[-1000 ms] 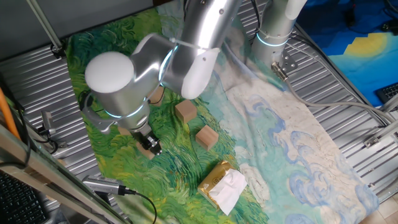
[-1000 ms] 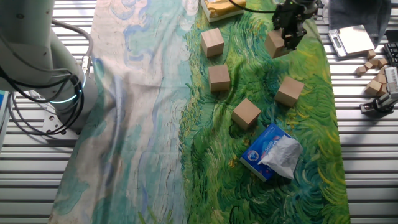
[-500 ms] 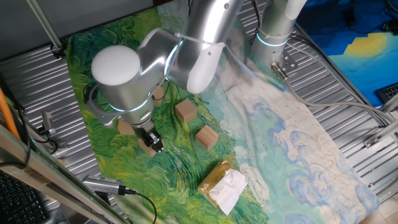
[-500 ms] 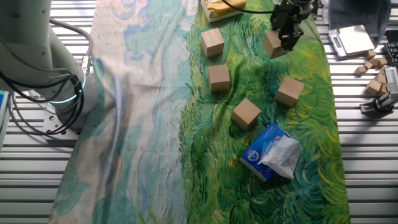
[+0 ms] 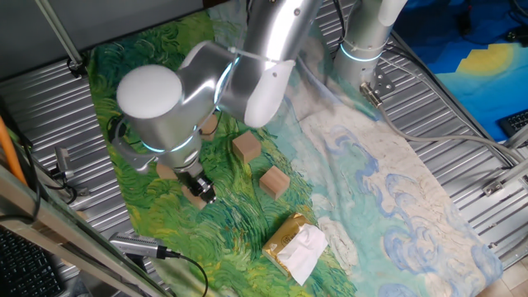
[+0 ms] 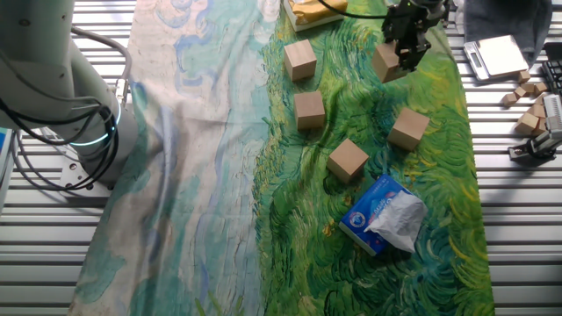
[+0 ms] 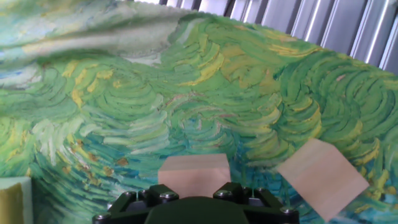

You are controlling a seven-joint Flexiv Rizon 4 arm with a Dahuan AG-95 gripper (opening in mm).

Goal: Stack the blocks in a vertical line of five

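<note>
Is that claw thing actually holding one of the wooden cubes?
Yes, it seems so: the gripper is closed around one block, pinching its opposite side faces, just above the cloth.

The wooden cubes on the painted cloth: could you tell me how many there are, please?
5: one in the tool, two near the yellow packet, one mid-cloth, one toward the edge. None stacked.

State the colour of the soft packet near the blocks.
Blue and white soft packet, with a crumpled white top; it shows best in the other fixed view.
</note>
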